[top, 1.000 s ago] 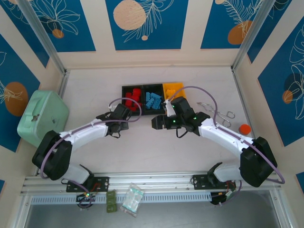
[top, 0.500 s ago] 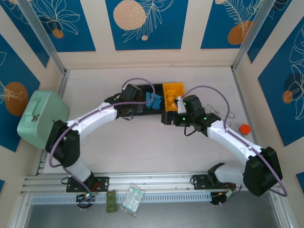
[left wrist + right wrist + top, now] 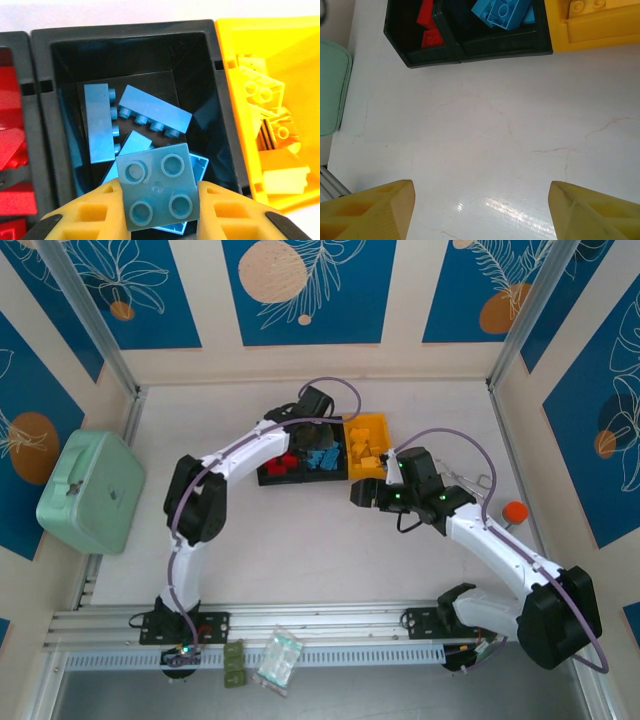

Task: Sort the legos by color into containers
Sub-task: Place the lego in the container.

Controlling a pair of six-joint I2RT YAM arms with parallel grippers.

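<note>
White table [image 3: 300, 550]: left gripper [image 3: 157, 202] pinches a blue brick [image 3: 157, 192] over the mid-frame bin [image 3: 125, 42] to drop it there; right gripper [image 3: 480, 205] gapes empty.

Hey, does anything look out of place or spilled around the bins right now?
Nothing stands out. The red bricks, blue bricks and yellow bricks each lie in their own bin, and the left gripper holds a square blue brick over the middle bin.

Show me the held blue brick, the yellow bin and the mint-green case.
blue brick [image 3: 157, 187], left wrist view, studded face.
yellow bin [image 3: 280, 27], left wrist view, far wall.
mint-green case [image 3: 90, 490], top external view, lid.
</note>
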